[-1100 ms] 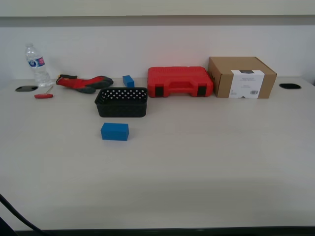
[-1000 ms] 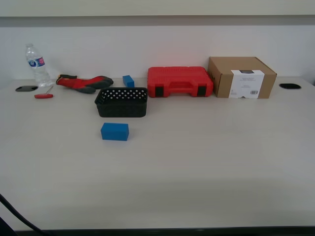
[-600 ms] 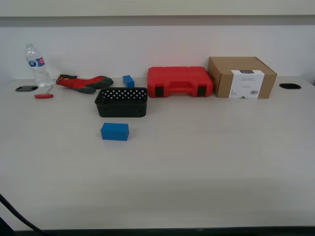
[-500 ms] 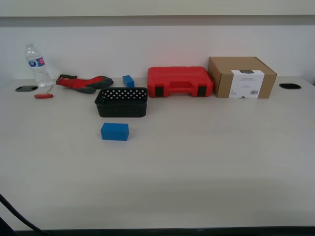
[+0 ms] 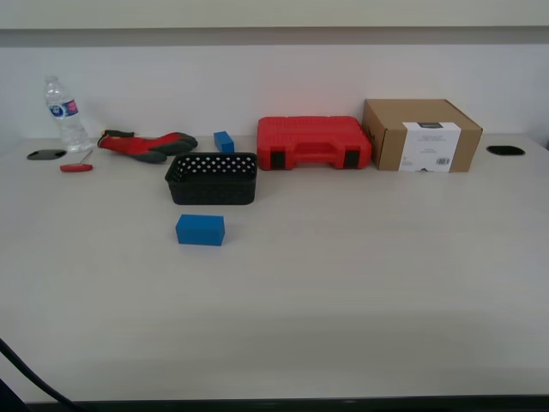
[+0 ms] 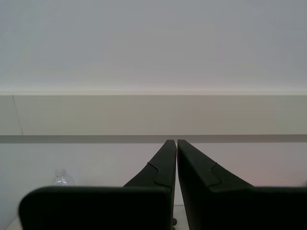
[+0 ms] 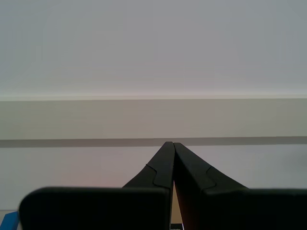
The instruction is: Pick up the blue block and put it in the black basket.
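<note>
Nearest in the exterior view: a dark cable (image 5: 26,378) crossing the near left corner, then a wide stretch of pale table (image 5: 343,292) with nothing on it. Neither arm appears in the exterior view. My first gripper (image 6: 173,143) has its fingers together, only a hairline slit between the tips, pointing level at the wall; a water bottle (image 6: 63,178) shows low beside it. My second gripper (image 7: 170,144) likewise has its fingers pressed together, holding nothing, aimed at the same wall. Further out, left of centre: the blue block (image 5: 200,229) lies flat on the table, untouched, just in front of the black basket (image 5: 212,178) with a small gap between them. The basket sits upright and open; its inside is only partly visible from this angle, and nothing shows in it. Behind the basket: a smaller blue block (image 5: 224,141), a red and grey glove (image 5: 146,144), a red-handled screwdriver (image 5: 76,166) and the water bottle (image 5: 64,114) at far left. To the right along the far row: a red tool case (image 5: 314,142), then a cardboard box (image 5: 421,135). Change over the last second: none. Every object sits where it was, and no arm has entered the exterior view. Judgement: the task has not begun; the reach toward the block is the first step outstanding, and the fingers must part before any grasp.
</note>
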Controlling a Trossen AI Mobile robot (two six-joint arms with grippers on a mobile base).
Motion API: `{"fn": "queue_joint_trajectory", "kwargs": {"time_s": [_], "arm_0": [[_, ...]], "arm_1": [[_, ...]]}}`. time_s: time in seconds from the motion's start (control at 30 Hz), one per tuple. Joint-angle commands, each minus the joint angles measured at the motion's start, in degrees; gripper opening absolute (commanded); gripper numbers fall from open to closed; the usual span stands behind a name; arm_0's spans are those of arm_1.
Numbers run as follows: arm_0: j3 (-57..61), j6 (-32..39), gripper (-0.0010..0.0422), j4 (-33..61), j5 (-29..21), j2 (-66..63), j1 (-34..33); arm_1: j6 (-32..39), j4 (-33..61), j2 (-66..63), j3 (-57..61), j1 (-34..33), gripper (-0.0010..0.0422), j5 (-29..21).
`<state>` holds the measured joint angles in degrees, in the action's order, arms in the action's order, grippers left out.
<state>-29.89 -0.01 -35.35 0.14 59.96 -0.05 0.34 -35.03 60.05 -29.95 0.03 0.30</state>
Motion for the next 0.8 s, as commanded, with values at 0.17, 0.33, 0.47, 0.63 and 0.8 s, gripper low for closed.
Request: {"fn": "queue_joint_trajectory", "kwargs": {"time_s": [0.17,0.33,0.47,0.63,0.8], "arm_0": [[-0.07,0.00,0.0000,-0.13,-0.02,0.02,0.04],[-0.07,0.00,0.0000,-0.13,-0.02,0.02,0.07],[-0.07,0.00,0.0000,-0.11,-0.02,0.02,0.04],[-0.07,0.00,0.0000,-0.13,-0.02,0.02,0.07],[-0.07,0.00,0.0000,-0.13,-0.02,0.02,0.04]], "arm_1": [[0.07,-0.24,-0.02,-0.09,-0.02,0.0000,-0.09],[2.05,2.05,0.44,-0.09,-0.09,0.0000,-9.55],[7.67,18.03,4.50,-0.48,-2.32,0.0000,-17.64],[16.39,26.56,14.88,-0.17,-6.84,0.0000,-17.22],[24.44,29.51,28.15,-1.75,-11.43,0.0000,-16.20]]}}
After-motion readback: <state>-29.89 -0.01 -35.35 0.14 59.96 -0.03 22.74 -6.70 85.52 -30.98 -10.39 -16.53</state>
